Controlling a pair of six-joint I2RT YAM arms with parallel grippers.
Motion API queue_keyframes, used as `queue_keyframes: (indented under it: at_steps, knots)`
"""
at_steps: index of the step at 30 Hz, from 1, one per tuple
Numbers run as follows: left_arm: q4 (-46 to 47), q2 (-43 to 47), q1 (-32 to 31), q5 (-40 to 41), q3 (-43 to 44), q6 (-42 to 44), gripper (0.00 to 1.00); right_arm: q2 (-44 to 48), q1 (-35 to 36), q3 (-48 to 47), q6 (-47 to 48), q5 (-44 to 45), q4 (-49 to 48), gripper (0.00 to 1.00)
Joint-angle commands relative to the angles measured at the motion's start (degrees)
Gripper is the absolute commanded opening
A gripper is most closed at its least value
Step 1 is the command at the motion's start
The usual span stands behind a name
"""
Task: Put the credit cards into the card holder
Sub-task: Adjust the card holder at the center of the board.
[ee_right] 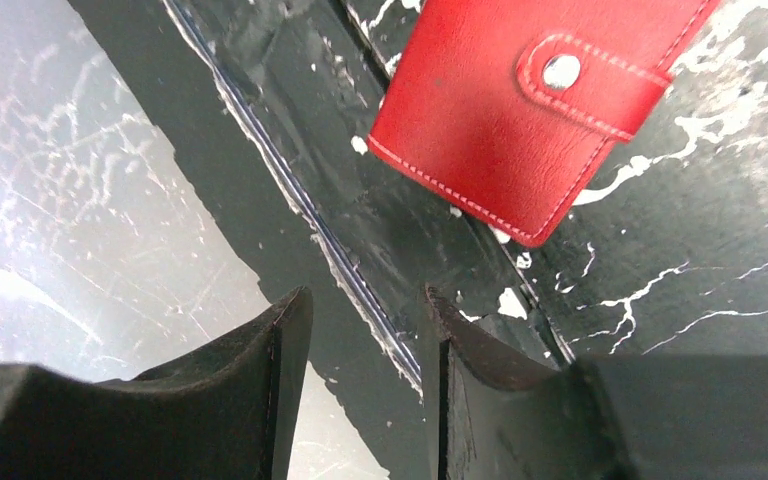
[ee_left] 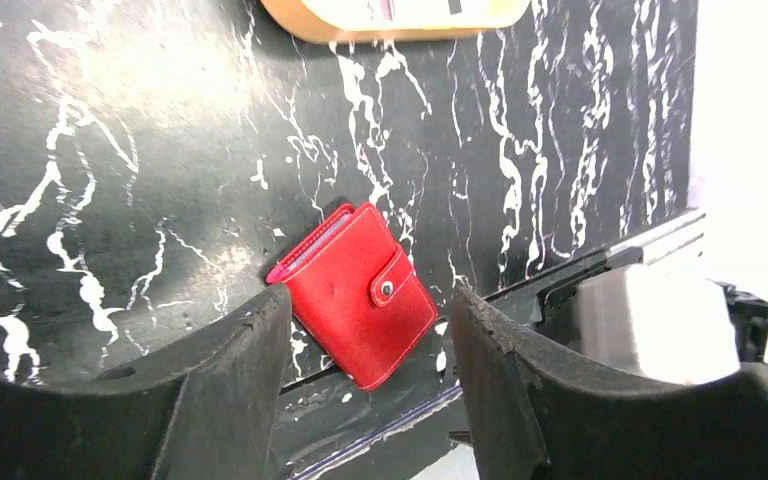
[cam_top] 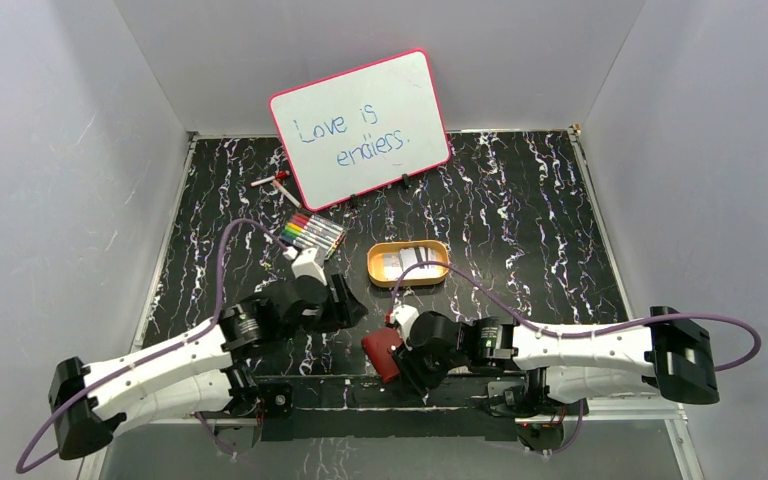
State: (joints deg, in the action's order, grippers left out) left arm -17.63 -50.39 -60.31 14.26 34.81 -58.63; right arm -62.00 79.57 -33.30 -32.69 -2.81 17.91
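Observation:
The card holder is a closed red wallet with its snap tab fastened, lying at the table's front edge. It also shows in the left wrist view and the right wrist view. The credit cards lie in an orange oval tray, pale with one dark stripe. My left gripper is open and empty, its jaws hovering well above the table, short of the wallet. My right gripper is open and empty, just beside the wallet over the table's front lip.
A whiteboard with a red rim leans at the back. A colour marker set lies left of the tray, with a loose marker behind it. The tray's edge shows at the top of the left wrist view.

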Motion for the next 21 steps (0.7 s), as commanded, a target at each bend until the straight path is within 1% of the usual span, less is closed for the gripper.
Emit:
queue_keyframes:
  at_steps: [1,3,6,12,19,21]
  knots:
    - [-7.61,6.94,0.2,8.12,1.39,0.88,0.59,-1.7,3.93,-0.06,0.8,1.75,0.19,0.51]
    - [-8.13,9.49,0.2,9.21,0.81,0.51,0.6,-3.22,5.17,-0.48,0.23,3.29,1.03,0.5]
    - [-8.34,11.7,0.2,9.44,-0.48,0.1,0.61,-3.79,5.33,0.41,-1.33,5.35,-0.35,0.5]
    - [-8.31,10.47,0.2,5.18,-2.81,-2.27,0.61,-5.12,5.33,1.85,-4.73,7.93,-4.02,0.49]
    - [-8.24,10.42,0.2,3.67,-4.48,-4.66,0.58,-9.9,5.29,0.27,-5.72,10.92,-4.71,0.42]
    - [-8.05,10.94,0.15,3.67,-5.23,-5.26,0.57,-10.99,5.33,-0.59,-6.07,13.1,-4.74,0.39]
